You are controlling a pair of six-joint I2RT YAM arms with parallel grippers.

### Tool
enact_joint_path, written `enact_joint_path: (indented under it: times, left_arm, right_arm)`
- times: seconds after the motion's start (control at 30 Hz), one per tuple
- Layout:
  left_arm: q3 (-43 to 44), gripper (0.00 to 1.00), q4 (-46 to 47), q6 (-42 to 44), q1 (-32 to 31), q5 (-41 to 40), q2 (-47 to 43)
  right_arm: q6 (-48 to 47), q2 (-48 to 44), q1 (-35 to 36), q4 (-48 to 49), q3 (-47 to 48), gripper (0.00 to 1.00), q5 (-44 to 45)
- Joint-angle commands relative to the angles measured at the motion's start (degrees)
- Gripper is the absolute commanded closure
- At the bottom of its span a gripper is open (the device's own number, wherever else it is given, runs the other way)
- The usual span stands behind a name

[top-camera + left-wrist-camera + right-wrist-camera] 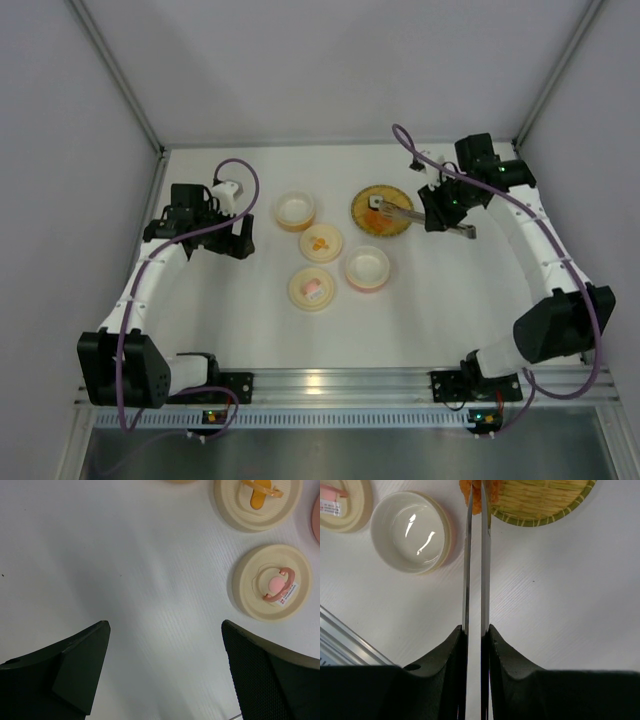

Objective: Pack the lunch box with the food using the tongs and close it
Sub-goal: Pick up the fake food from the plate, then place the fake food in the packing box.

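My right gripper (437,212) (475,627) is shut on the grey metal tongs (398,209) (484,555), squeezing their two arms nearly together. The tongs reach over the woven plate (383,195) (545,500). Their ends sit against an orange chunk of food (493,491) at the plate's rim. A small white cube (375,203) lies on the plate. The lunch box stands open as two round bowls, one orange-rimmed (296,210) and one pink-rimmed (367,268) (410,530). My left gripper (236,242) (164,625) hangs open over bare table, holding nothing.
Two cream lids lie on the table between the arms. One has an orange handle (321,243) (257,500), the other a pink handle (312,289) (272,582). White walls close the table at the back and both sides. A metal rail (330,385) runs along the near edge.
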Motion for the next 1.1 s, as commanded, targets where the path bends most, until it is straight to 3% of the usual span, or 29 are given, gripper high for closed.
enact_joint_path:
  times: [0.0,0.43,1.07]
  left_arm:
    - [1.7,0.02,1.1,-0.2,-0.1,1.1,0.4]
    - [1.9,0.02,0.2,0.0,-0.1,1.4,0.0]
    - [0.5,0.02,0.1,0.6,0.0,0.4,-0.4]
  right_arm:
    - [-4.8,-6.6,-0.3,-3.4,-1.4,1.0,-3.7]
    - [-12.8,-13.2,0.4,-11.2,-5.0,1.0,-10.0]
    - [-13.2,-12.8,4.0,-5.0,-12.9,1.0,-10.6]
